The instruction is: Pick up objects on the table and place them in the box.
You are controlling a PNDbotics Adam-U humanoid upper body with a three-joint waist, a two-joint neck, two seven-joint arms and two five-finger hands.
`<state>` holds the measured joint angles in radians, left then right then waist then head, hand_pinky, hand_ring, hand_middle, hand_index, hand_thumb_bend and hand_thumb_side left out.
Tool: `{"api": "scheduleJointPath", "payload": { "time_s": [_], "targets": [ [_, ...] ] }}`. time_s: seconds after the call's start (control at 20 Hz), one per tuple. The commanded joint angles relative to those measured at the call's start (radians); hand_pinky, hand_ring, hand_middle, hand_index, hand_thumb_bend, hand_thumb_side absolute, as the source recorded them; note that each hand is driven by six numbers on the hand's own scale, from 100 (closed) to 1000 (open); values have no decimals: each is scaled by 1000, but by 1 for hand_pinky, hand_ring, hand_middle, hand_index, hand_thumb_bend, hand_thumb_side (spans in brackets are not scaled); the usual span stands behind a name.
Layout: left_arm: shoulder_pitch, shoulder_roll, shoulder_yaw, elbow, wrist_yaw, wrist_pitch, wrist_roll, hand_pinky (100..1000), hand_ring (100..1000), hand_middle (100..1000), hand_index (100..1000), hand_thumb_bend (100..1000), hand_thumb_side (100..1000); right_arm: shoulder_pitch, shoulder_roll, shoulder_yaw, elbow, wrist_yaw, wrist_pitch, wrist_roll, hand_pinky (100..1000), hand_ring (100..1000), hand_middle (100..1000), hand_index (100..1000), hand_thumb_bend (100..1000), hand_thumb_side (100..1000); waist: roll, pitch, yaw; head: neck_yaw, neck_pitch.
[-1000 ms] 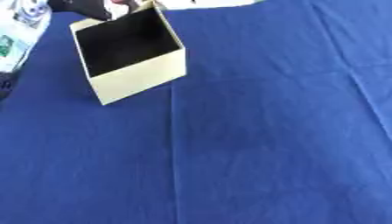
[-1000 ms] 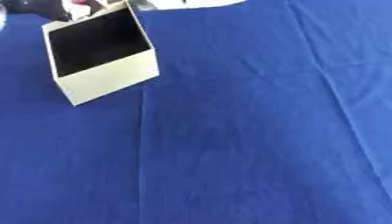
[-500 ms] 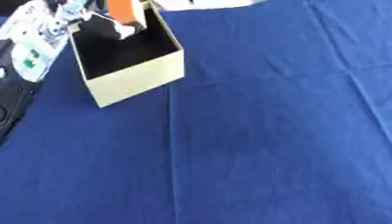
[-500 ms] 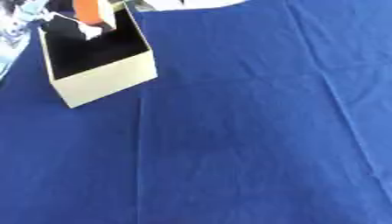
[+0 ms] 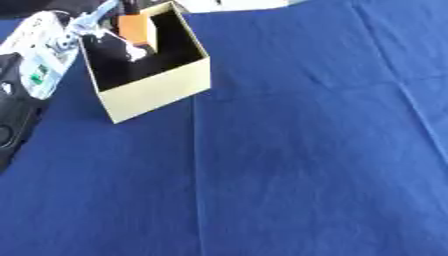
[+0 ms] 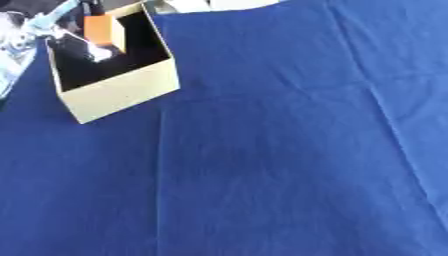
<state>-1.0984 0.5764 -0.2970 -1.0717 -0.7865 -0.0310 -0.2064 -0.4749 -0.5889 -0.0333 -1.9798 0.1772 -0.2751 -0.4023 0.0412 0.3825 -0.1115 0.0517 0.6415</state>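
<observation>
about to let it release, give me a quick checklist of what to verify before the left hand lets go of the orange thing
1. Orange object is over the box opening, not outside the rim: ok.
2. Left hand has its fingers reaching into the box: ok.
3. Object resting on the box floor: cannot tell, its lower end is hidden.
4. Box upright on the blue cloth, opening up: ok.
5. Right hand out of the way: ok, it shows in neither view.
6. Fingers clamped on the object or open: cannot tell.

Creased blue cloth [image 5: 289,150] across the whole table, a pale strip [image 5: 236,4] at its far edge.
</observation>
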Motion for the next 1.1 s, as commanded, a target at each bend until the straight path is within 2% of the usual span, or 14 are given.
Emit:
{"api": "scheduleJointPath", "payload": {
  "time_s": [0.05,0.1,0.15,0.3,0.35,0.45,0.7,0.75,0.85,0.9,1.1],
  "targets": [
    [-15,12,17,1,-8,-16,-14,340,481,556,605,100,205,-8,-12,-15,-20,-7,1,-4,813,758,599,738,100,805,-2,-19,-3,4,-5],
    [-14,11,16,4,-13,-21,-22,348,486,562,614,131,212,-8,-12,-15,-20,-7,1,-4,813,758,599,738,100,805,-2,-19,-4,4,-4],
    [-13,10,16,7,-17,-25,-30,369,499,580,638,220,235,-8,-11,-15,-20,-7,2,-5,813,757,599,738,100,805,-2,-20,-4,3,-3],
    [-12,8,17,10,-28,-34,-54,415,530,619,684,394,297,-6,-10,-16,-20,-7,2,-6,813,757,598,738,100,805,-1,-20,-5,3,-2],
    [-12,8,18,9,-33,-35,-58,444,551,638,706,531,349,-6,-10,-16,-20,-7,3,-6,813,757,598,738,100,805,-1,-21,-5,3,-2],
    [-12,9,18,6,-47,-35,-62,470,594,676,751,623,379,-4,-10,-17,-20,-7,3,-7,813,757,598,738,100,805,-2,-22,-6,4,-1],
    [-11,10,24,3,-71,-19,-72,462,605,688,766,642,404,-2,-9,-17,-20,-8,4,-7,813,757,598,738,100,804,-2,-26,-3,4,2],
    [-10,11,24,1,-69,-17,-75,453,599,683,762,625,404,-2,-9,-17,-20,-8,4,-7,813,757,599,737,100,804,-2,-27,-2,4,3],
    [-10,13,25,-10,-58,-14,-77,431,579,668,749,520,430,-1,-9,-18,-20,-8,4,-7,814,758,599,738,100,810,-3,-30,0,4,6],
    [-9,15,26,-18,-51,-11,-76,430,578,667,749,530,385,-1,-9,-18,-20,-8,4,-8,814,758,599,738,100,803,-3,-31,1,4,7],
    [-4,28,28,-72,-13,3,-74,426,571,659,743,485,382,0,-11,-18,-20,-7,5,-8,814,758,601,738,100,813,-4,-39,6,4,12]
  ]
}}
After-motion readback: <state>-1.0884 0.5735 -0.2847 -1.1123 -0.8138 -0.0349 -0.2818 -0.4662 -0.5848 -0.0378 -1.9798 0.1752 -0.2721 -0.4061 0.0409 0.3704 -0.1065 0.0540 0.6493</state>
